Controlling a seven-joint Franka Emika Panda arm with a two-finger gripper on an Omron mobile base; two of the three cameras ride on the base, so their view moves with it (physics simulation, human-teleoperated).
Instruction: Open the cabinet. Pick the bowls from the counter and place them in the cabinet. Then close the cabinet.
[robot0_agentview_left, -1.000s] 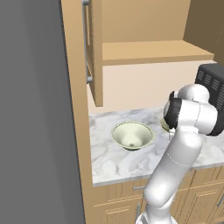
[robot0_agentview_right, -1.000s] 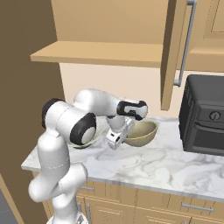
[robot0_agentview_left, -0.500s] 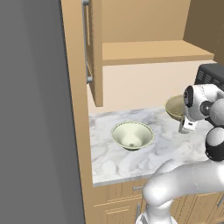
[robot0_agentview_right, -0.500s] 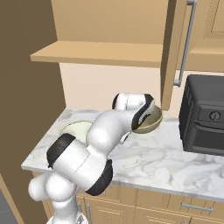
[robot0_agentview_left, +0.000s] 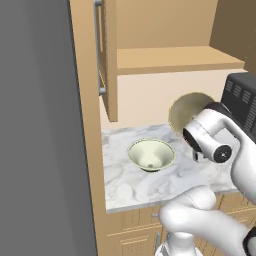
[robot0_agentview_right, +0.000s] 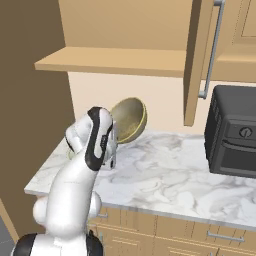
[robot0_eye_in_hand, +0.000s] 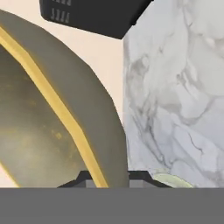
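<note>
Cabinet (robot0_agentview_left: 170, 55) above gripper, doors swung open, shelf bare. Counter (robot0_agentview_right: 165, 175) below gripper, marble. Black oven (robot0_agentview_right: 234, 131) off to the side, near the lift path. Cream bowl (robot0_agentview_left: 151, 154) resting on counter, below and beside gripper, not yet handled. Tan bowl (robot0_agentview_right: 129, 120) lifted clear of counter, tipped on edge, mouth facing sideways, level between counter and shelf. Gripper (robot0_eye_in_hand: 107, 178) pinching tan bowl at its rim, yellow edge running down between the fingertips.

Step in hand, by judgement: carrying tan bowl up to shelf. Rim pinch on a tilted bowl likely to slip or swing, so best raised slowly, wrist rolled to level the bowl before reaching shelf height. Worth clearing shelf's front edge and the open door before moving inward. Set down well back, leaving room for cream bowl alongside.
</note>
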